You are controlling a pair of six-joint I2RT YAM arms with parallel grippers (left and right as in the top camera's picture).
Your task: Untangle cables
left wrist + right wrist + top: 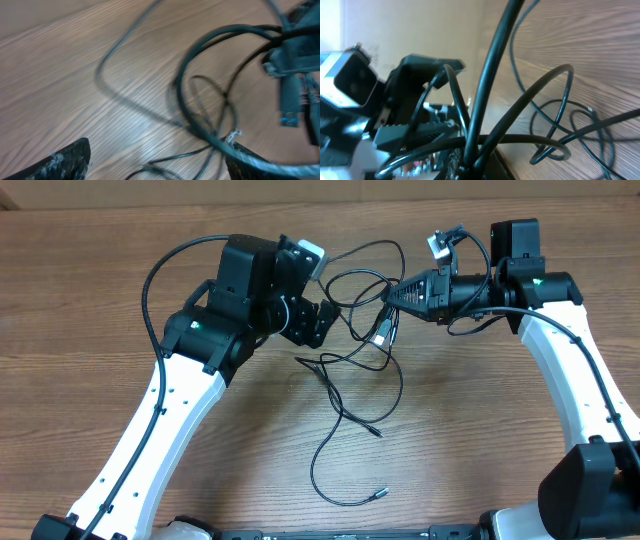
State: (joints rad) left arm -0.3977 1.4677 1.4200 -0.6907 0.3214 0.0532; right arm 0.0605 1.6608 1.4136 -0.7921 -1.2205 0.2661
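Several thin black cables [345,365] lie in a tangle of loops between my two grippers, and long strands trail toward the front of the table. One strand ends in a small plug [380,494], another in a plug [375,433]. My right gripper [392,295] is shut on a bunch of the cables [495,55] and holds them off the table; its jaws show at the bottom of the right wrist view [475,167]. My left gripper [320,322] is open beside the tangle. In the left wrist view its fingers [157,165] are wide apart, with the cable loops [200,125] between them and one strand lying across the right finger.
The wooden table [480,440] runs under everything. Thicker black wires [150,280] run along the left arm. The right gripper's body with a hanging plug [289,100] shows close ahead in the left wrist view. The left arm's head [410,100] fills the left of the right wrist view.
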